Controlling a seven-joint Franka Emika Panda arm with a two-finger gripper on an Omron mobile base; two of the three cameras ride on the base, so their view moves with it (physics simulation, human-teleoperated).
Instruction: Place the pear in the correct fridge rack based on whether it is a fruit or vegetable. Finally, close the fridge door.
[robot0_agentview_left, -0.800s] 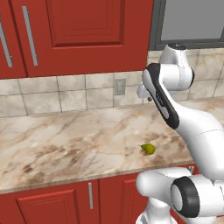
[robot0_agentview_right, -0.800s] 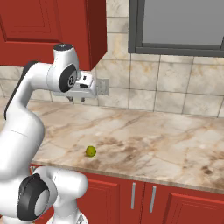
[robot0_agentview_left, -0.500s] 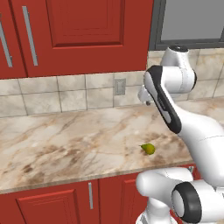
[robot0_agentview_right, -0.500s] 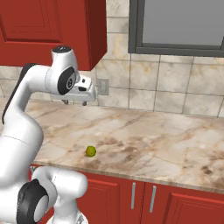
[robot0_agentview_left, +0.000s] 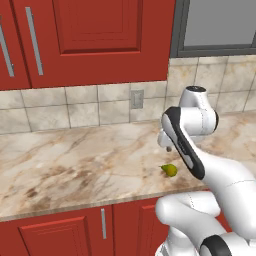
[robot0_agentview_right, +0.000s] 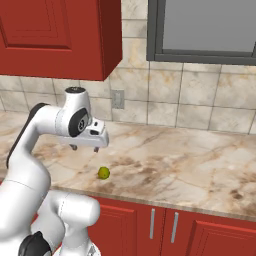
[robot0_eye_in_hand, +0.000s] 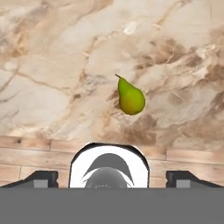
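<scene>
The pear lies on the marble desk near its front edge, below the end effector and slightly to its near right, with clear air between them. Its long axis lies flat, the stem end pointing left and away in the hand view. It is tiny, yellow-green and smooth. The end effector's fingertips stand wide apart, released, holding nothing.
</scene>
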